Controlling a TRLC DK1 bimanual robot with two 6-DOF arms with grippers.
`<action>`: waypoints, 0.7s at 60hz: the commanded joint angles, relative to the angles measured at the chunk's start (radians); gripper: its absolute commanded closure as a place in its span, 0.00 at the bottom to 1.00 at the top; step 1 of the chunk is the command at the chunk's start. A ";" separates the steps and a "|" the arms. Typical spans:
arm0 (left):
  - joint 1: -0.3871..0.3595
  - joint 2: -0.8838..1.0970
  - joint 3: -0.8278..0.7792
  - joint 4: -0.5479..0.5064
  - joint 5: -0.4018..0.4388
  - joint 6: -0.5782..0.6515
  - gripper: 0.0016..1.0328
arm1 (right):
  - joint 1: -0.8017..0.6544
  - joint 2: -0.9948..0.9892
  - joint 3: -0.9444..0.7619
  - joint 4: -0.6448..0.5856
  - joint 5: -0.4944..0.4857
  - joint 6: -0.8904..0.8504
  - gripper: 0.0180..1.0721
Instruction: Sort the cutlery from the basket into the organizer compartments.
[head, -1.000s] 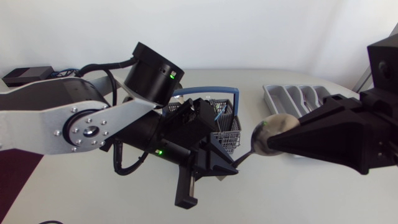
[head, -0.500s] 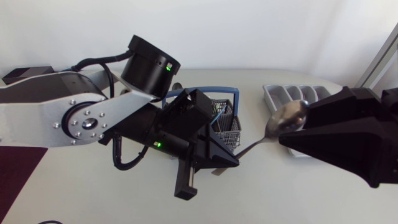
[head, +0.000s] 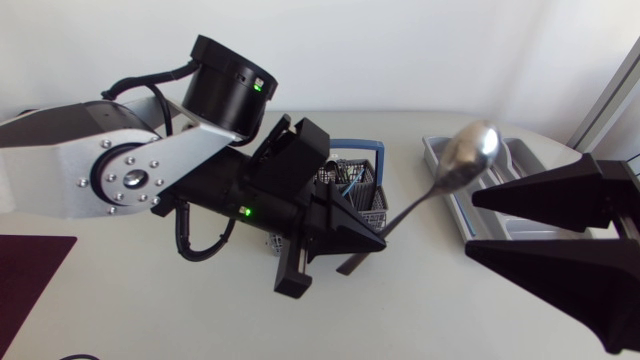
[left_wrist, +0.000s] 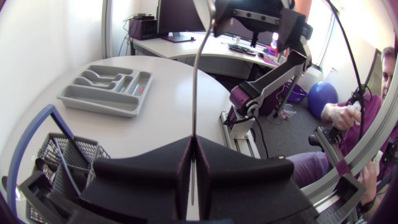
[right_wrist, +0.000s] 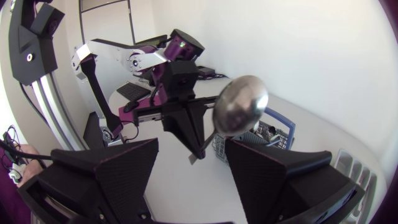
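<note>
I am holding one spoon (head: 470, 152) aloft between basket (head: 368, 205) and organizer (left_wrist: 93, 102), left tool (head: 375, 243) pinching its handle, right tool (head: 472, 225) spread by its bowl, not yet sorted, while more cutlery (head: 348, 180) is waiting in the basket.

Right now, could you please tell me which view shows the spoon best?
The head view: the whole spoon shows, handle clamped in the left end effector. The right wrist view shows mostly its bowl; the left wrist view only its thin handle.
</note>
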 joint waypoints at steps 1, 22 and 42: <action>0.026 -0.027 0.026 0.002 0.020 -0.045 0.97 | 0.009 -0.014 -0.016 0.005 -0.009 0.023 0.20; 0.046 -0.071 0.056 -0.024 0.062 -0.045 0.97 | -0.024 0.062 -0.056 0.045 -0.006 -0.010 0.19; 0.043 -0.064 0.085 -0.013 0.091 -0.078 0.97 | -0.008 0.211 -0.019 0.163 -0.029 0.021 0.19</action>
